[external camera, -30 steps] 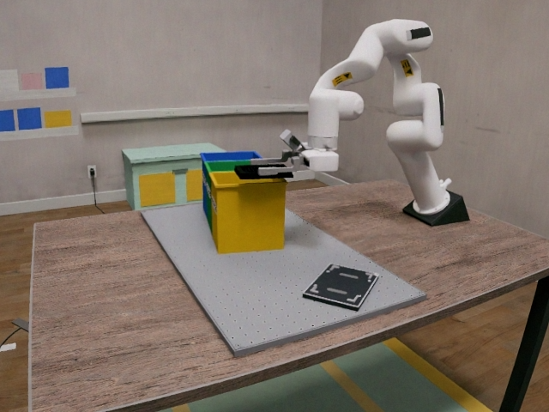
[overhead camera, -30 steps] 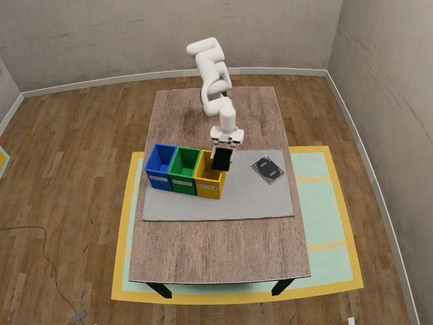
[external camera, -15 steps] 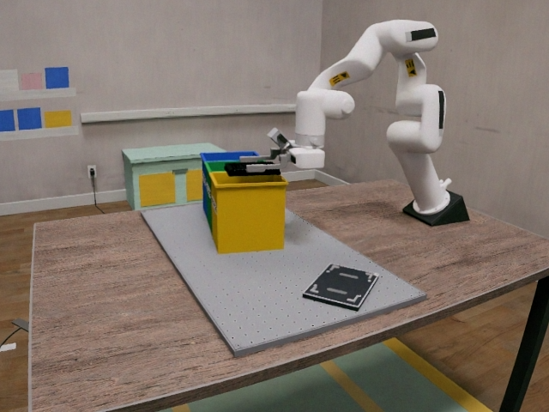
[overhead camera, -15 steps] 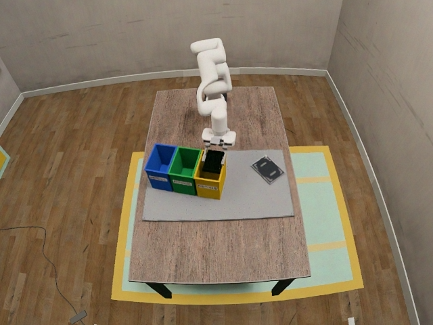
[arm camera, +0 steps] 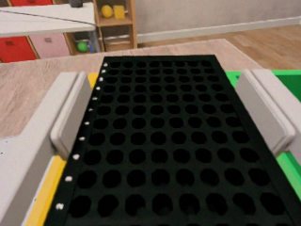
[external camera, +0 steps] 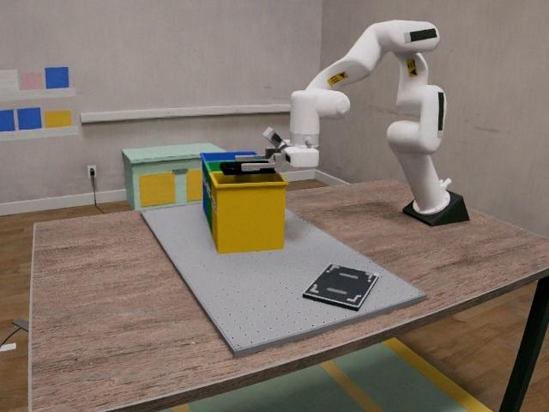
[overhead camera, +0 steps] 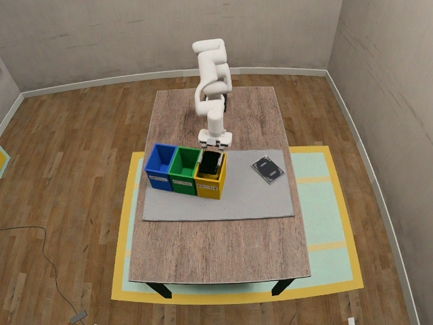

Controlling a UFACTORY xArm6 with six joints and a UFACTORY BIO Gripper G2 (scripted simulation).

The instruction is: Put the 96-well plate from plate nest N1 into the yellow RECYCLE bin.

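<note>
Nearest you in the wrist view, the 96-well plate (overhead camera: 210, 162) (external camera: 248, 172) (arm camera: 162, 137) is matte black, rectangular, with rows of round dark wells and pale marks along one edge; your hand (overhead camera: 211, 160) (external camera: 250, 162) (arm camera: 171, 110) grips its sides above the yellow bin (overhead camera: 209, 189) (external camera: 250, 217) (arm camera: 49, 193).

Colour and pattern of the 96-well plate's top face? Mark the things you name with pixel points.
The 96-well plate (overhead camera: 210, 162) (external camera: 228, 168) (arm camera: 165, 116) is black with rows of round wells; best in the wrist view.
</note>
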